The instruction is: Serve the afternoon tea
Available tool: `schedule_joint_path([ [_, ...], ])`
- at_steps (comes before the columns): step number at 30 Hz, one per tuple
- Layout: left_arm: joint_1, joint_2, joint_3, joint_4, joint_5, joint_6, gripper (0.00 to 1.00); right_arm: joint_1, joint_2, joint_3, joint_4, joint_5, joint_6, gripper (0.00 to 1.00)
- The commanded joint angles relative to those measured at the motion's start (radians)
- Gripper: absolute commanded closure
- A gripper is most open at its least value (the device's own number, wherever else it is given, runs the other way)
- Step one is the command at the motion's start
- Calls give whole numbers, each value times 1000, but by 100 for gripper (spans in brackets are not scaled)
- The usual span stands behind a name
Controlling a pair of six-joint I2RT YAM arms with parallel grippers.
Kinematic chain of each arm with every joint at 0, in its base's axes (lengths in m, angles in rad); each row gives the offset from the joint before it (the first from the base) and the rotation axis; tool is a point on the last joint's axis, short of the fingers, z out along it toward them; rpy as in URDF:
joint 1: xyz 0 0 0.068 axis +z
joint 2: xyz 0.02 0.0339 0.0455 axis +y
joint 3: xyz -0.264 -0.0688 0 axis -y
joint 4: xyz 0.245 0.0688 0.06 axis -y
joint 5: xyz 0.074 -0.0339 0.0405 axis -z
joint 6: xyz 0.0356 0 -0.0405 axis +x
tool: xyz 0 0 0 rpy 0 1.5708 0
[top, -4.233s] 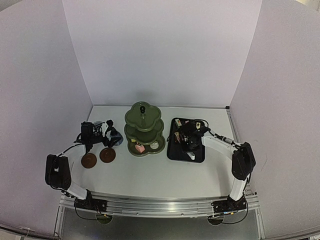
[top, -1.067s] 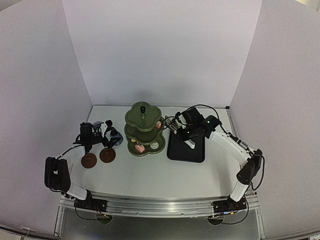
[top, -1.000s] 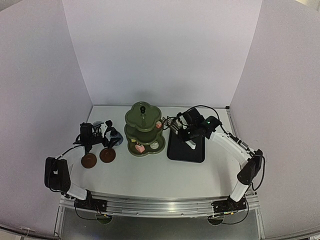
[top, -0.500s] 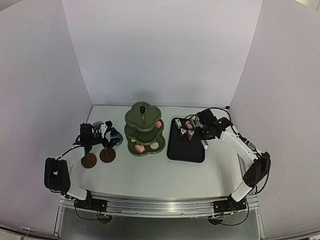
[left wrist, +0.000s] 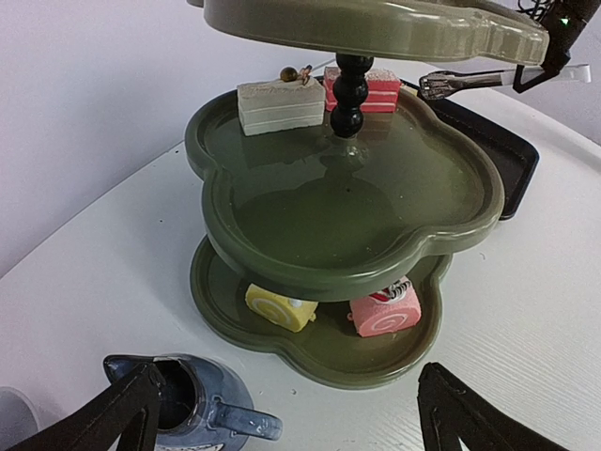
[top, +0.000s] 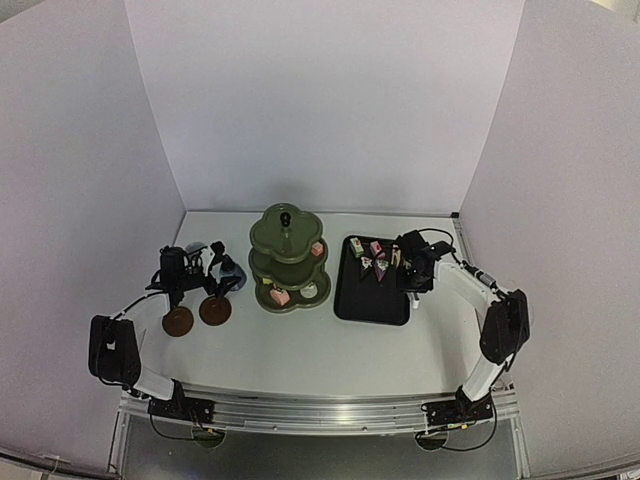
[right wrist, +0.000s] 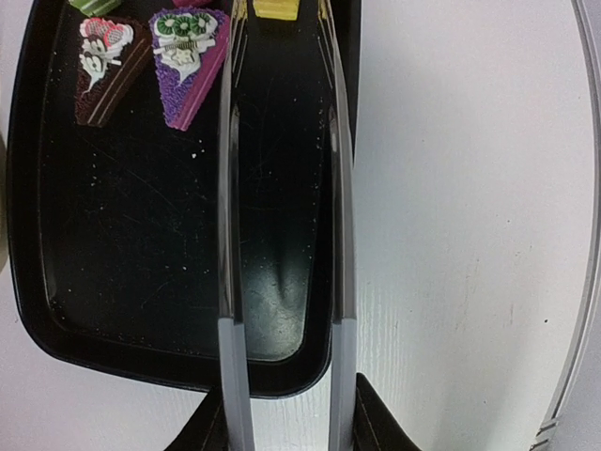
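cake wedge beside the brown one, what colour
The wedge is purple with green-white topping; clearest in right wrist view.

Open tabletop (top: 320,355) across lower centre of frame, tall green stand (top: 289,258) blocking the middle, black tray (top: 370,300) just right of it, coasters (top: 215,310) and jug (top: 231,273) crowding left
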Motion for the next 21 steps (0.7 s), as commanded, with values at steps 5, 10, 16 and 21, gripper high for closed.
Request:
schedule_joint_path([
  [5,-4,-29,5,17,-3,13,5,-17,49,-31,112,-55,13,65],
  [10,-4,-32,4,16,-7,13,5,-25,88,-13,136,-52,7,64],
  [16,-3,-34,1,17,-10,15,5,-35,128,21,149,-24,-1,64],
  [21,-4,-35,-1,21,-9,13,5,-43,161,54,167,-19,-13,67],
])
